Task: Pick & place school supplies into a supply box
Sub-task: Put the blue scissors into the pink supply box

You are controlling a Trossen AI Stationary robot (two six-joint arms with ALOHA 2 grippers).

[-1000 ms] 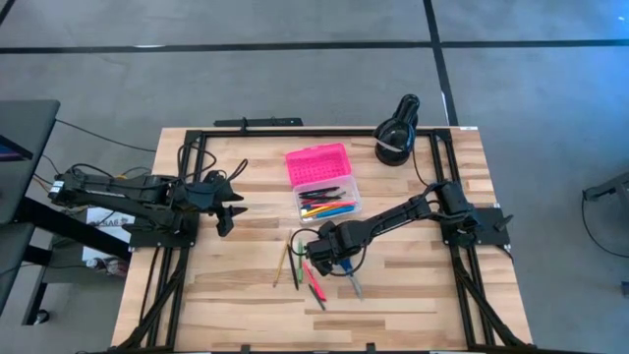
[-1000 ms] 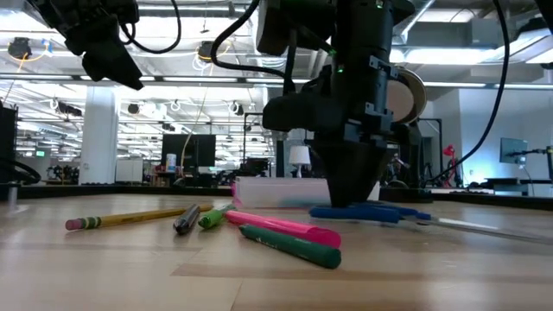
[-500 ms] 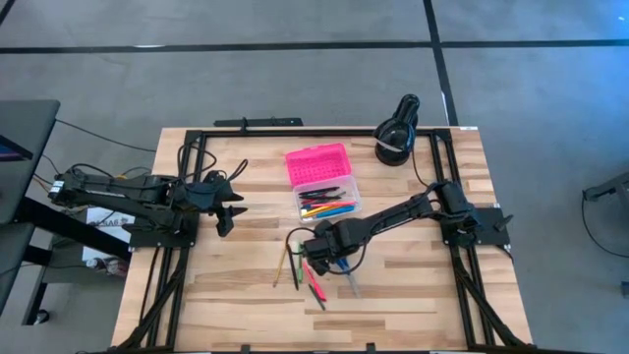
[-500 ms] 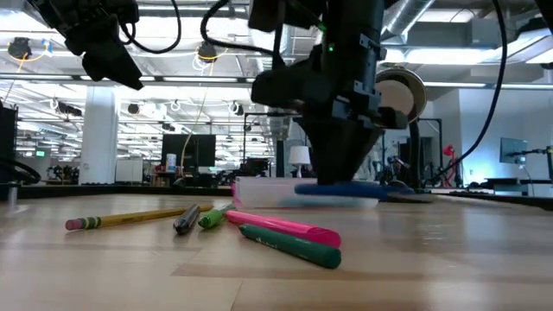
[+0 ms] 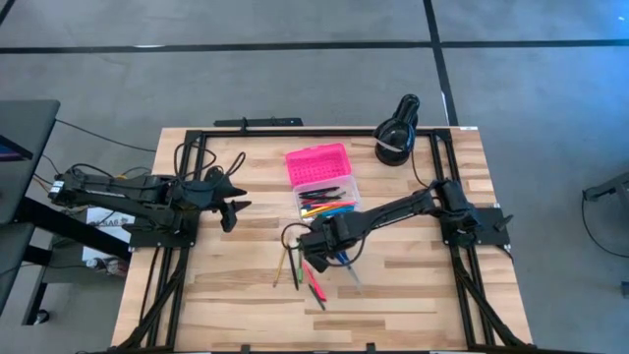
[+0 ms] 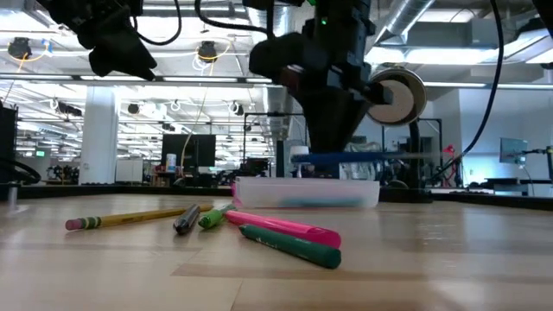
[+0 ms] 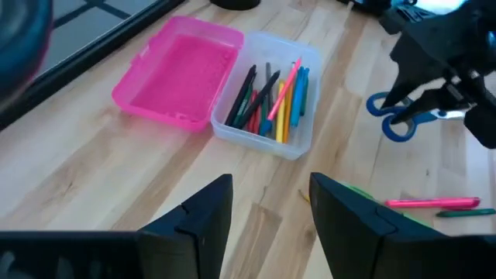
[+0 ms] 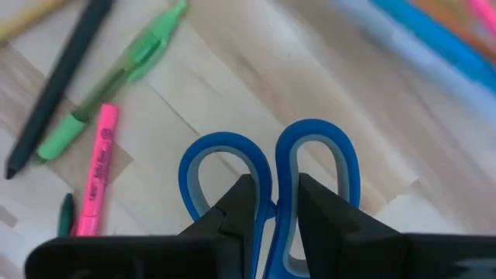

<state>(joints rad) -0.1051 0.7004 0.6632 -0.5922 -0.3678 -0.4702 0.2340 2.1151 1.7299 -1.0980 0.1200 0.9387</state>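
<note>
My right gripper [image 5: 329, 243] hangs over the middle of the table, shut on the blue-handled scissors [image 6: 346, 158]. These show in the left wrist view as scissors [image 7: 403, 120]. The supply box lies open beyond them, with its pink lid [image 5: 316, 163] flat on the wood. Its clear base [image 5: 329, 200] has several coloured pens lying in it. More pens and a pencil [image 5: 300, 270] lie on the wood near the right gripper. My left gripper [image 5: 230, 207] hovers open over the table's left part, apart from everything. My right gripper pinches the scissors between its two fingers where the two blue handle loops meet [image 8: 267, 190], coming from above and pointing down. The scissors are lifted clear of the table. They lie about level, with the blades [image 6: 415, 155] sticking out to one side.
A black lamp [image 5: 398, 128] stands at the far right corner. On the wood below the scissors lie a yellow pencil [image 6: 130, 218], a pink pen [image 6: 285, 226], a green pen [image 6: 289, 244] and a dark pen [image 8: 58, 85]. Black frame rails [image 5: 295, 131] run along the table's edges.
My right gripper has risen and moved a little toward the box, taking the scissors with it. They lay on the wood a second ago and now hang level above it. My left gripper has shifted slightly toward the table's right.
</note>
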